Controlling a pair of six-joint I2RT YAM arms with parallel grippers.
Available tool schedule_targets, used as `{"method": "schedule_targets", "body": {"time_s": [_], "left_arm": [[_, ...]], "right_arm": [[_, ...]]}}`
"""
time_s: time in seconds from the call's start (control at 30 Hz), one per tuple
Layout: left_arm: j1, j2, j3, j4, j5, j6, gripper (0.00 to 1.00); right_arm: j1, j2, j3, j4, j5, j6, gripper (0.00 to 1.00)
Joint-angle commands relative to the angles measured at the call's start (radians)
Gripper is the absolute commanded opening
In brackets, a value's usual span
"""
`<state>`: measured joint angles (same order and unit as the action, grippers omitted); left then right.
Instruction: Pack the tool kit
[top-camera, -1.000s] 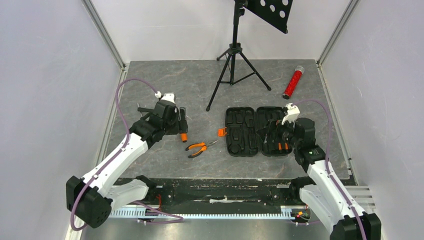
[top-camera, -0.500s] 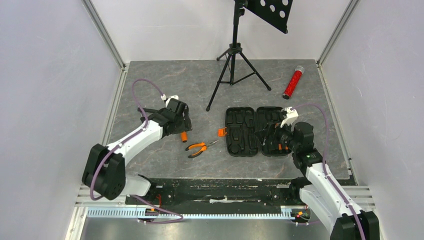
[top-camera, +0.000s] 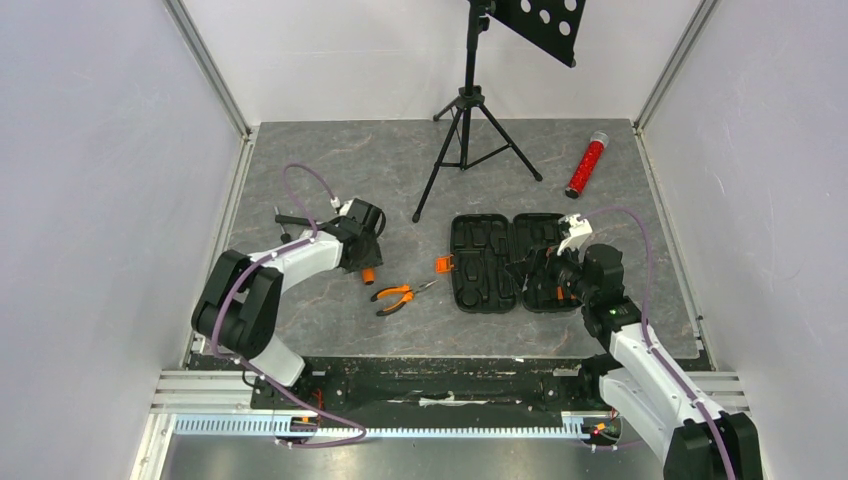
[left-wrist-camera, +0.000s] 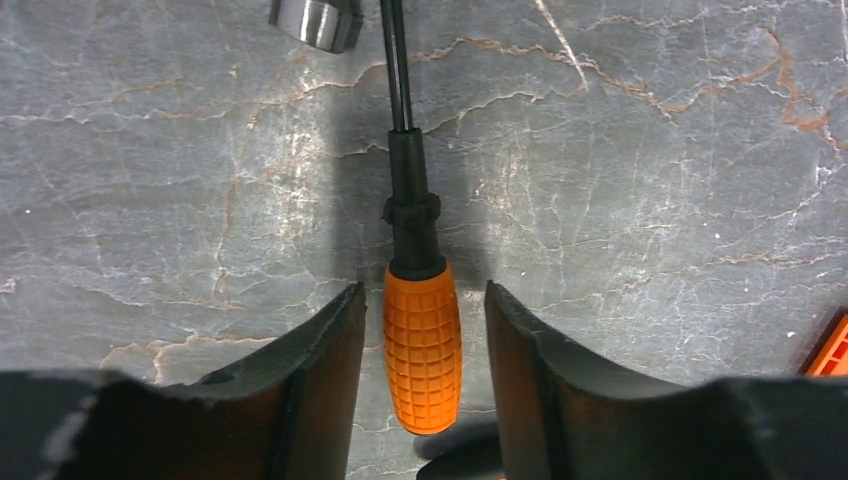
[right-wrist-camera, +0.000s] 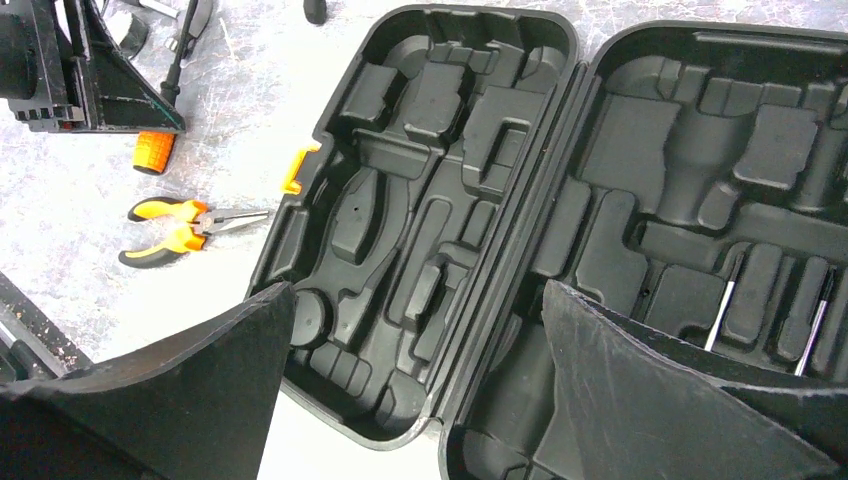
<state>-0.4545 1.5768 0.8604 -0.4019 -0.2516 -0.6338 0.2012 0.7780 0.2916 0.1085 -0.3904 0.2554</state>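
The black tool kit case (top-camera: 480, 262) lies open and flat, orange latch (top-camera: 443, 264) on its left edge; its moulded slots fill the right wrist view (right-wrist-camera: 420, 200). Two screwdrivers (right-wrist-camera: 722, 310) sit in the right half. My right gripper (right-wrist-camera: 416, 290) is open and empty just above the case's hinge (top-camera: 548, 275). My left gripper (left-wrist-camera: 422, 300) is open, jaws on either side of an orange-handled tool (left-wrist-camera: 422, 345) with a black shaft lying on the table, not touching it (top-camera: 366, 258). Orange-and-black pliers (top-camera: 398, 294) lie between that tool and the case.
A black tripod stand (top-camera: 465, 130) rises at the back centre. A red glittery tube (top-camera: 586, 165) lies at the back right. A silver metal piece (left-wrist-camera: 315, 20) lies beside the tool's shaft. White walls close in both sides.
My left arm has folded back and its gripper has settled low over the orange handle. My right gripper has shifted slightly over the case.
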Motion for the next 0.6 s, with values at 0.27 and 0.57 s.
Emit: {"method": "schedule_targets", "body": {"time_s": [0.27,0.57], "left_arm": [[0.002,-0.124,-0.003,0.050,0.096,0.002,0.09],[-0.033,-0.387,-0.073,0.208,0.379,-0.011,0.02]], "right_arm": [[0.005,0.002,-0.004,0.069,-0.025,0.054,0.96],[0.008,-0.007,0.004,0.101,-0.075,0.145,0.92]]}}
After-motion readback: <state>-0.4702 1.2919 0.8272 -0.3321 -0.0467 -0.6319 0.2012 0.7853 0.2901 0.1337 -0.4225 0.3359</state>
